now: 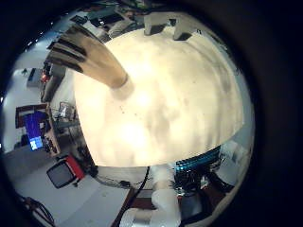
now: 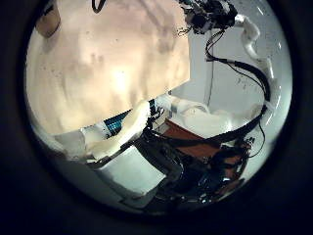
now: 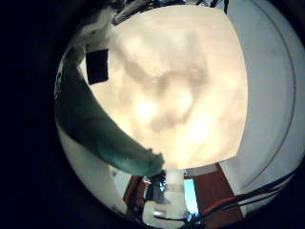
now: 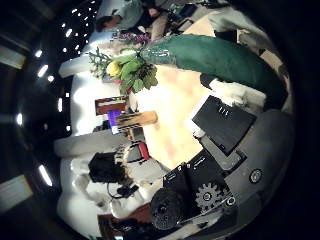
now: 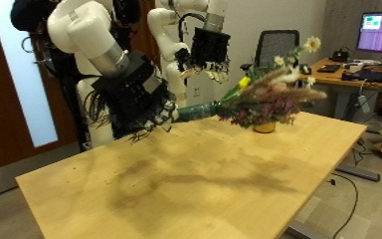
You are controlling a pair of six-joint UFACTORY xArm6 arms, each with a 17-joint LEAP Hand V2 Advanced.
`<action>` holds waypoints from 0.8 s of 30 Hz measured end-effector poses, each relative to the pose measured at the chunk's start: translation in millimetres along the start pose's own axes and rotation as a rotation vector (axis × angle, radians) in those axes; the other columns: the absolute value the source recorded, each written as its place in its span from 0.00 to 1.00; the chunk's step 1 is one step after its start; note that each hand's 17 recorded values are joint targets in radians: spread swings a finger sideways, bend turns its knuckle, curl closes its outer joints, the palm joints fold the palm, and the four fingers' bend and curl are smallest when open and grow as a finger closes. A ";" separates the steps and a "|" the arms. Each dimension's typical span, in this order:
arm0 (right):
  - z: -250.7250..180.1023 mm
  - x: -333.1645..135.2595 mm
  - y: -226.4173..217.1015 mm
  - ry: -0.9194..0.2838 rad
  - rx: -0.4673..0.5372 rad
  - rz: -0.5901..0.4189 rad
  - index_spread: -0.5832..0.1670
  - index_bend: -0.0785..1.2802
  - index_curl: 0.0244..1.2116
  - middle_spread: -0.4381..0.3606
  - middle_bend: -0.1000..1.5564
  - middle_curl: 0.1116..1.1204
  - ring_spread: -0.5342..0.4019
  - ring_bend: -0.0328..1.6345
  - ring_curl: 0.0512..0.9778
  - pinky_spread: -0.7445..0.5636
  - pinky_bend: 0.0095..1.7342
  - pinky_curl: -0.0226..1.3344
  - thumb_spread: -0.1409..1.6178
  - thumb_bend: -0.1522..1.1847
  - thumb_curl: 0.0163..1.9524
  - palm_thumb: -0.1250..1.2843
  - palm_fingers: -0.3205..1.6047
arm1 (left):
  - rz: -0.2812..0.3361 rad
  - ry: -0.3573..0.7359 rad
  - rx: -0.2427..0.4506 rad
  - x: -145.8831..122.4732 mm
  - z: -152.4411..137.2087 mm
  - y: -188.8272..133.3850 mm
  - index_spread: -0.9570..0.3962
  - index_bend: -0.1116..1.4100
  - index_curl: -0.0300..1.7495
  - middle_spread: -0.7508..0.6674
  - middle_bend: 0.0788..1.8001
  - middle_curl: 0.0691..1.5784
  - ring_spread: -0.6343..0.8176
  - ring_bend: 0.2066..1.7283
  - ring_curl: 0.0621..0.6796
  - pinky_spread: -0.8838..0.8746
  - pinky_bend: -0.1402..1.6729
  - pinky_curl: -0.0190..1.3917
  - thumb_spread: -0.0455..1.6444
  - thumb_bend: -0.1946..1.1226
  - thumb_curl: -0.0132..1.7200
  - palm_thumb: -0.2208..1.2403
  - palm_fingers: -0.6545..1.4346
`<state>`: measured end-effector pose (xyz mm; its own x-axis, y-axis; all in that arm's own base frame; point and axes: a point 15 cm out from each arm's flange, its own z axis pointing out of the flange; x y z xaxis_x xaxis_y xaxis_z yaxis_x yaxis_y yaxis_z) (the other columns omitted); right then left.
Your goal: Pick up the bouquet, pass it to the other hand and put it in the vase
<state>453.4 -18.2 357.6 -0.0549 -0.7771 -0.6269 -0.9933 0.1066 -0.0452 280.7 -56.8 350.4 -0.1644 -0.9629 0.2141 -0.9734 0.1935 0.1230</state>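
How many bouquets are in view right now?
1. The bouquet is held above the table by its green wrapped stem in the right hand, flowers pointing away from the arm. The vase seems hidden behind them.

**Bouquet aloft, vase behind it**

The bouquet [image 5: 264,92] lies nearly level in mid-air at the frame's centre right: teal-green wrapped stems at its left end, yellow, white and purple blooms spreading right. The vase [image 5: 264,126] stands on the table, mostly hidden behind the blooms.

Right hand [image 5: 141,100] raised, fingers curled closed; left hand [image 5: 212,48] hangs behind, fingers relaxed
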 end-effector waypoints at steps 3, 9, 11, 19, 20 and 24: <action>-16.0 -23.1 8.7 -0.112 0.029 -0.036 0.45 0.85 0.76 0.40 0.87 0.65 0.38 0.88 0.65 0.41 0.71 0.65 0.33 0.11 0.46 0.97 0.75 | -0.017 0.030 0.024 -0.9 -5.3 -5.1 0.84 0.19 0.22 0.71 0.11 0.19 0.77 0.13 0.23 0.78 0.18 0.18 0.62 0.13 0.18 0.45 0.45; -44.9 -61.3 30.9 -0.379 0.048 -0.156 0.46 0.85 0.76 0.40 0.87 0.65 0.38 0.88 0.65 0.42 0.69 0.69 0.29 0.11 0.48 0.96 0.75 | -0.027 0.133 0.087 10.8 -20.0 -17.0 0.82 0.20 0.24 0.67 0.11 0.18 0.73 0.13 0.22 0.76 0.17 0.17 0.62 0.12 0.17 0.39 0.47; -52.2 -70.3 41.1 -0.473 0.038 -0.196 0.46 0.85 0.76 0.40 0.87 0.65 0.38 0.88 0.64 0.42 0.68 0.70 0.29 0.10 0.48 0.96 0.75 | -0.034 0.172 0.120 12.6 -30.1 -21.4 0.81 0.20 0.24 0.64 0.12 0.19 0.70 0.14 0.22 0.74 0.17 0.17 0.62 0.12 0.17 0.37 0.48; -60.8 -80.5 66.2 -0.740 -0.033 -0.309 0.46 0.85 0.76 0.41 0.87 0.64 0.38 0.88 0.64 0.41 0.66 0.74 0.25 0.10 0.49 0.96 0.75 | -0.007 0.339 0.224 32.3 -62.6 -34.8 0.79 0.19 0.24 0.61 0.16 0.20 0.65 0.17 0.22 0.69 0.18 0.16 0.60 0.12 0.16 0.31 0.50; -60.2 -81.6 71.5 -0.769 -0.057 -0.334 0.46 0.85 0.76 0.41 0.87 0.64 0.38 0.88 0.64 0.41 0.65 0.74 0.24 0.10 0.49 0.96 0.75 | 0.003 0.368 0.237 38.3 -66.6 -36.5 0.79 0.19 0.24 0.61 0.16 0.20 0.64 0.17 0.22 0.69 0.18 0.16 0.60 0.12 0.16 0.30 0.50; -53.7 -89.5 86.6 -0.858 -0.144 -0.396 0.46 0.86 0.76 0.41 0.87 0.64 0.38 0.88 0.63 0.41 0.65 0.76 0.23 0.10 0.49 0.95 0.75 | 0.024 0.474 0.300 46.2 -84.8 -41.0 0.79 0.19 0.24 0.60 0.16 0.20 0.63 0.18 0.21 0.68 0.18 0.17 0.58 0.12 0.16 0.26 0.50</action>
<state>366.9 27.2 451.6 0.3241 -0.0148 -0.9459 -0.9300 -0.1884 -0.3157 326.6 -93.4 437.4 -0.1648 -0.7556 0.6340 -0.9844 0.0860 -0.1534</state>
